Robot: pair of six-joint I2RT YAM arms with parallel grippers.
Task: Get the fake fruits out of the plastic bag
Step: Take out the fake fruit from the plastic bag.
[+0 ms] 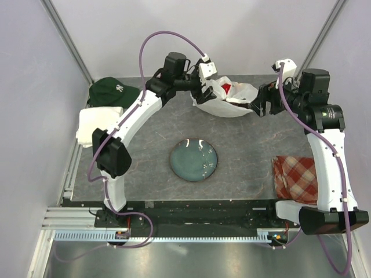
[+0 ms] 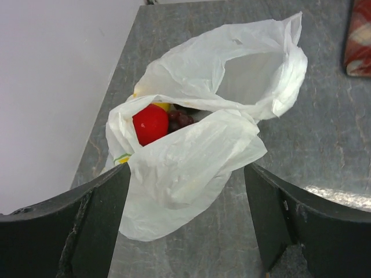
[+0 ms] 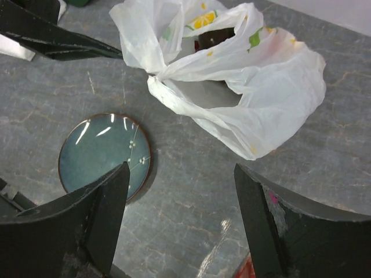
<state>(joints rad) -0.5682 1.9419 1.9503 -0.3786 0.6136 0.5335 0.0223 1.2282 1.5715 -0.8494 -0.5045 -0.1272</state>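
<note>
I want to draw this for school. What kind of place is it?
Probably a robot practice booth: a left arm and a right arm are bolted to a grey table, plain pale walls box it in, and props lie there, like a plastic bag and a plate.

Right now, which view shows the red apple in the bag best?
Left wrist view: the red apple sits large in the open plastic bag. The top view shows only a red speck; the right wrist view shows none of it.

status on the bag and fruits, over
Left gripper open over the plastic bag, right gripper open beside it. Fake fruits inside, red apple showing at the mouth. Nothing blocking.
</note>
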